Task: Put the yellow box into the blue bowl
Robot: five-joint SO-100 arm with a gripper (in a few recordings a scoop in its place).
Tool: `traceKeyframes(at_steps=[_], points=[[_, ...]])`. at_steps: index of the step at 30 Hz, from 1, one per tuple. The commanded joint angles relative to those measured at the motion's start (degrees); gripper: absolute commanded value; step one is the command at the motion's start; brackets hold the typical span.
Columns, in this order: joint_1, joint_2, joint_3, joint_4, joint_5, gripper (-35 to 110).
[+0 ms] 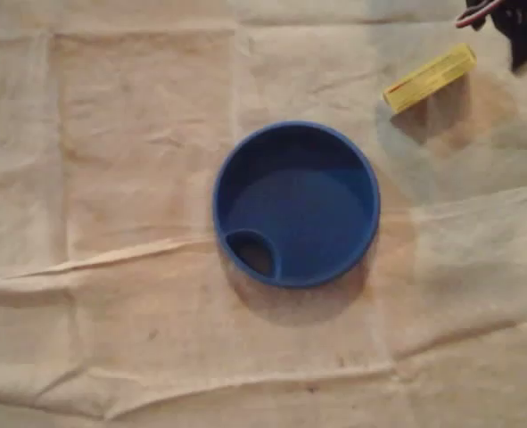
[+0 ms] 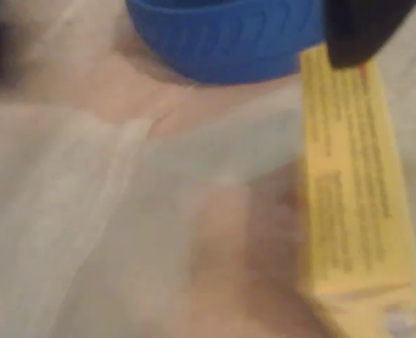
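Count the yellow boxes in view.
1. The yellow cardboard box is at the top right of the overhead view, up and right of the round blue plastic bowl; in the wrist view it runs down the right side. Nothing seems to hide another.

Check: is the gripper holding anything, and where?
No, the yellow box lies on the cloth; a dark finger overlaps its end nearest the blue bowl.
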Motion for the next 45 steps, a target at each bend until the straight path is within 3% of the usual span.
traceKeyframes(at_steps=[1, 45], points=[[-0.26, 0.18, 0.18, 3.52, -0.62, 31], [0.53, -14.15, 3.69, -4.31, -0.7, 31]])
